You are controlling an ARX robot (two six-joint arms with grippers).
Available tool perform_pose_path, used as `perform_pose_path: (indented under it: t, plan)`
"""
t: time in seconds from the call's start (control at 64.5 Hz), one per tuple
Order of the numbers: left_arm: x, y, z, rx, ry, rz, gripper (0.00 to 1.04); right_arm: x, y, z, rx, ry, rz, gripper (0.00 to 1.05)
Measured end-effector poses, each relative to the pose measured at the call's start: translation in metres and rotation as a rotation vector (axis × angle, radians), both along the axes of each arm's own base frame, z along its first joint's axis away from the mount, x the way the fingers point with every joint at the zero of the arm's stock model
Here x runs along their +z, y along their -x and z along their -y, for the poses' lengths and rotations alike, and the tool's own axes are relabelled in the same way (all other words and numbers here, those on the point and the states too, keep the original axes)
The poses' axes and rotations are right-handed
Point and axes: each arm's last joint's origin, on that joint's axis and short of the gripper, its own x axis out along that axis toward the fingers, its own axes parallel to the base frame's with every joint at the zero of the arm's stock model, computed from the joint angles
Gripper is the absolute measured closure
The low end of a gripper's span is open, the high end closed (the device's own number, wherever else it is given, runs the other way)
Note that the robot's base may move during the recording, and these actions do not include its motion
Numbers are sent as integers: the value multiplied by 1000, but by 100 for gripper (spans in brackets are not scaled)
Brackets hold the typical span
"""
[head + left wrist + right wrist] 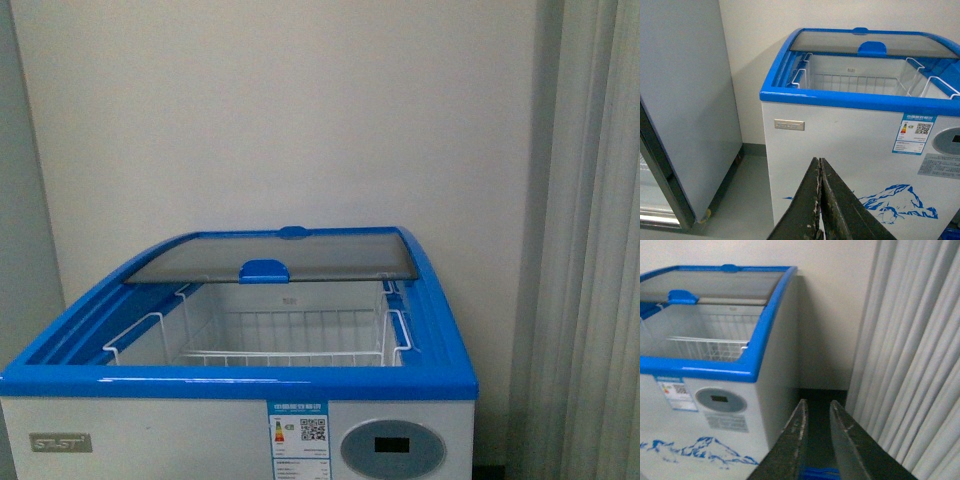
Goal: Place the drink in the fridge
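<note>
Both hands hang empty, left hand (819, 200) pressed closed, right hand (816, 440) slightly parted; no drink in view, and the fridge (240, 383) lies open at twelve o'clock, losing cold while I hunt.

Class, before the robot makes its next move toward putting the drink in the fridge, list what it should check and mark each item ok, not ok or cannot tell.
1. Fridge lid open: ok, the glass lid is slid to the back and the front half is uncovered.
2. Room inside: ok, the white wire basket looks empty.
3. Drink in a gripper: not ok, no bottle shows in any view.
4. Left gripper ready to grasp: not ok, it is shut with nothing between its fingers.
5. Right gripper ready: ok, slightly open and empty.
6. Where the drink is: cannot tell.
</note>
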Motion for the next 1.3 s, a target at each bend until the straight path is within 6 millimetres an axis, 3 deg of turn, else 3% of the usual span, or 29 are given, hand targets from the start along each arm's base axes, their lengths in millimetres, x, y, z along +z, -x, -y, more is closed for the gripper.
perform_pose_path:
  t: [0.573, 1.054, 1.302]
  plan:
    - [0, 0, 0, 0, 0, 0, 102, -45, 30, 0, -5, -3, 10, 102]
    - [0, 0, 0, 0, 0, 0, 102, -62, 43, 0, -5, -2, 22, 102]
    - [0, 0, 0, 0, 0, 0, 102, -62, 47, 0, -5, -3, 31, 102]
